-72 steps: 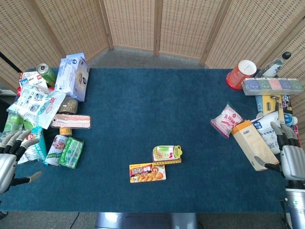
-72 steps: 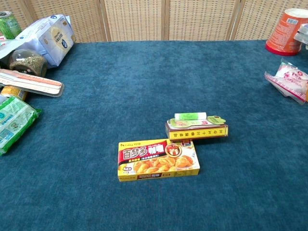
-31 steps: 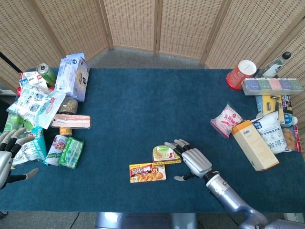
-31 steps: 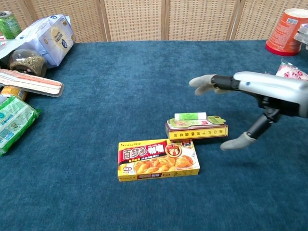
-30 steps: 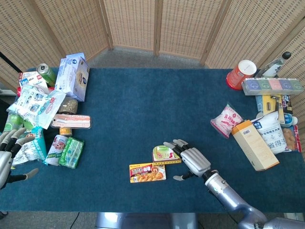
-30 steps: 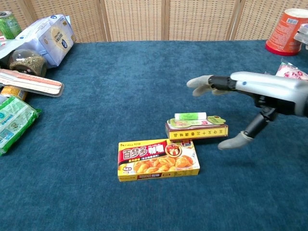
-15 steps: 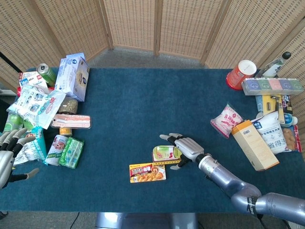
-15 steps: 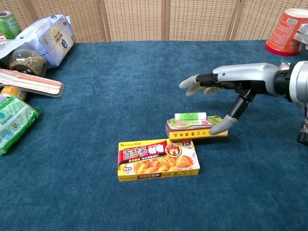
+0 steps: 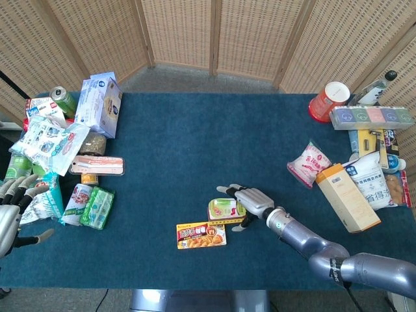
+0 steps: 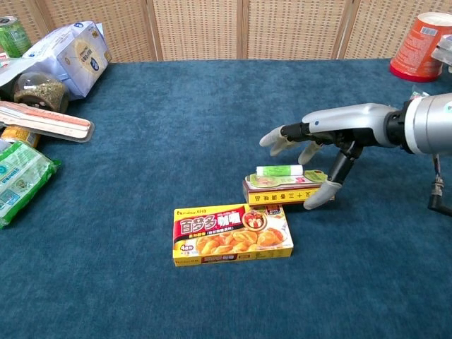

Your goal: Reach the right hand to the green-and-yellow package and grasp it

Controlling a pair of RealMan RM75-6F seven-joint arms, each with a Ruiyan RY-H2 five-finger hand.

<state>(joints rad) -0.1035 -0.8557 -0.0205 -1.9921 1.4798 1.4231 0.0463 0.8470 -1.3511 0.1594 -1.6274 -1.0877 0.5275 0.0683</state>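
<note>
The green-and-yellow package (image 9: 225,209) (image 10: 286,185) lies flat near the table's front middle, touching the far right corner of a red-and-yellow curry box (image 9: 201,234) (image 10: 232,234). My right hand (image 9: 250,201) (image 10: 318,141) hovers low over the package's right half, reaching in from the right. Its fingers (image 10: 274,139) spread out past the package's far edge, and the thumb tip sits at its near right end. It grips nothing. My left hand (image 9: 10,216) is at the table's left front edge with fingers apart and empty.
Bags, boxes, a jar and a can (image 9: 63,101) crowd the left edge. On the right are a pink snack bag (image 9: 308,164), an orange carton (image 9: 346,197), an orange cup (image 9: 329,101) (image 10: 421,46) and more packets.
My right hand came in from the table's right edge and dropped over the package; its thumb swung in to the package's right end. The package and left hand stayed put.
</note>
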